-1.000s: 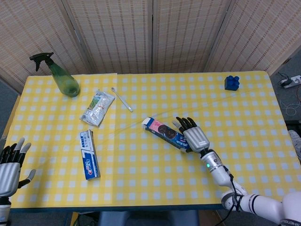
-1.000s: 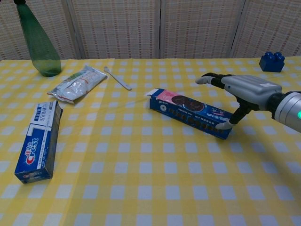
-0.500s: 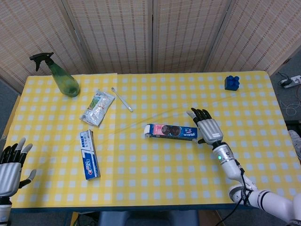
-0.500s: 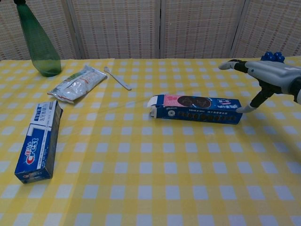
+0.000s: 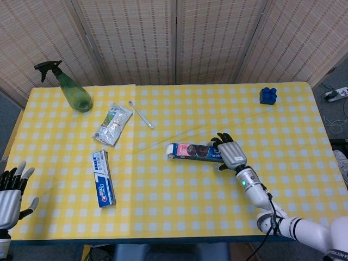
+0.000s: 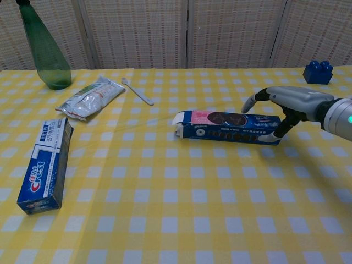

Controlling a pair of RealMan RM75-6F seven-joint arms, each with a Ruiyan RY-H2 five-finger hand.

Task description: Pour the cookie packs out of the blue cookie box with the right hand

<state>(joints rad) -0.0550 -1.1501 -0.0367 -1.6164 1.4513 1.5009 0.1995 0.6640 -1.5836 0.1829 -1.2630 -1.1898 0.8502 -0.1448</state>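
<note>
Returned right hand (image 6: 280, 110) straddles blue cookie box (image 6: 228, 127) — flat, flap open.

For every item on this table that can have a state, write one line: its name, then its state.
blue cookie box: lying flat, left end flap open, no packs out.
right hand: fingers arched over the box's right end, grip not yet clear.
left hand: empty, fingers apart.
toothpaste box: lying flat, closed.
spray bottle: upright.
</note>
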